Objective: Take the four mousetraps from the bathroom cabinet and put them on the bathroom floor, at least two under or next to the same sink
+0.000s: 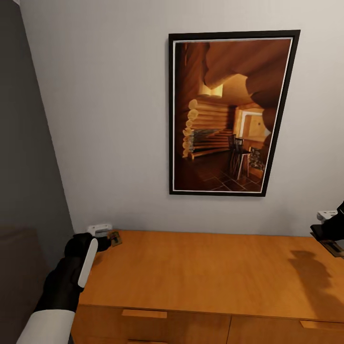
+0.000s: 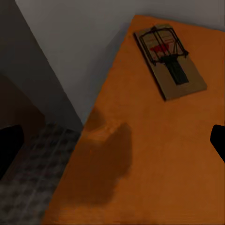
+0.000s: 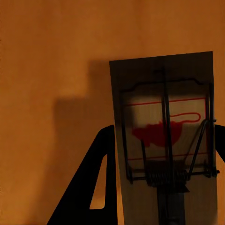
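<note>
The robot faces the cabinet [image 1: 200, 272], whose flat orange-brown tabletop runs along the wall under a framed picture [image 1: 231, 112]. One mousetrap [image 2: 169, 60] lies flat on the tabletop's back corner by the wall, just ahead of the left claw [image 1: 106, 241]. In the left wrist view that claw's dark fingers [image 2: 10, 147] sit far apart at either edge with nothing between them, so it is spread and empty. At the cabinet's far end the right claw [image 1: 329, 239] hangs above the tabletop with a second mousetrap [image 3: 166, 140] in its grip; it reads as pinching that trap clear of the wood, judging by the shadow cast beneath.

The step in hand looks like collecting traps from the cabinet. Next the left claw would need to reach forward, drop over the corner trap and close across its thin wooden base, avoiding the wire parts, before both go to the bathroom floor [image 2: 35, 168]
</note>
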### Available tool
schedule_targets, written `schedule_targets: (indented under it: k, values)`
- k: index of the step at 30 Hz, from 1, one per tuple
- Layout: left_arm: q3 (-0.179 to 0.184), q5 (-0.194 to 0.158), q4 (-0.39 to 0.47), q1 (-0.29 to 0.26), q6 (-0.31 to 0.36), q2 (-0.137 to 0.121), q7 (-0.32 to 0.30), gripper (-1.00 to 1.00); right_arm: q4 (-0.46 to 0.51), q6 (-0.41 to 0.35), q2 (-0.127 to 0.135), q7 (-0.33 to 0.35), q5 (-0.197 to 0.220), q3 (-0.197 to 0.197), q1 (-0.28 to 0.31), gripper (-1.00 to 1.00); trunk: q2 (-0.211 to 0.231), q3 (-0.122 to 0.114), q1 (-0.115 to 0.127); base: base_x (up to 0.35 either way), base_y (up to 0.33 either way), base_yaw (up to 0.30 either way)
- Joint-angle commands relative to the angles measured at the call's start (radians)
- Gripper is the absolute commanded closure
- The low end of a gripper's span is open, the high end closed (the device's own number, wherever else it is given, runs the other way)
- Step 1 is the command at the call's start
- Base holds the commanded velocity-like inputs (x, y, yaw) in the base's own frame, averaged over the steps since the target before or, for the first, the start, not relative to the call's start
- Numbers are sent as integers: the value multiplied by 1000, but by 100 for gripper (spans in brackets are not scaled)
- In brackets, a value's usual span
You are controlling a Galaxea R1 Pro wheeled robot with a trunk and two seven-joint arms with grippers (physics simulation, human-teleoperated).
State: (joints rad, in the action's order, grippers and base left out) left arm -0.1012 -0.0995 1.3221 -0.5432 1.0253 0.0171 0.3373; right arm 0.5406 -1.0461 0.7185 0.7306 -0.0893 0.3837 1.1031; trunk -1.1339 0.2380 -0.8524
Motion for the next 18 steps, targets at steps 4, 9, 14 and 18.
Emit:
schedule_targets:
  k: [4,9,14,18]
  values:
    - [-2,-8,-93,-13,2,4,26,-100,1,-1,1,10,-7,4,1,100,-1,1,0,0,0,0]
    - [0,-9,-89,-29,4,4,24,-100,1,-1,0,10,-9,4,1,100,-1,1,0,0,0,0]
    - [0,-10,-75,-66,6,4,22,-100,1,-1,0,10,-9,4,1,100,-1,1,0,0,0,0]
    - [0,-13,-91,-126,7,4,20,-100,1,-1,-1,10,-8,4,1,100,-1,1,0,0,0,0]
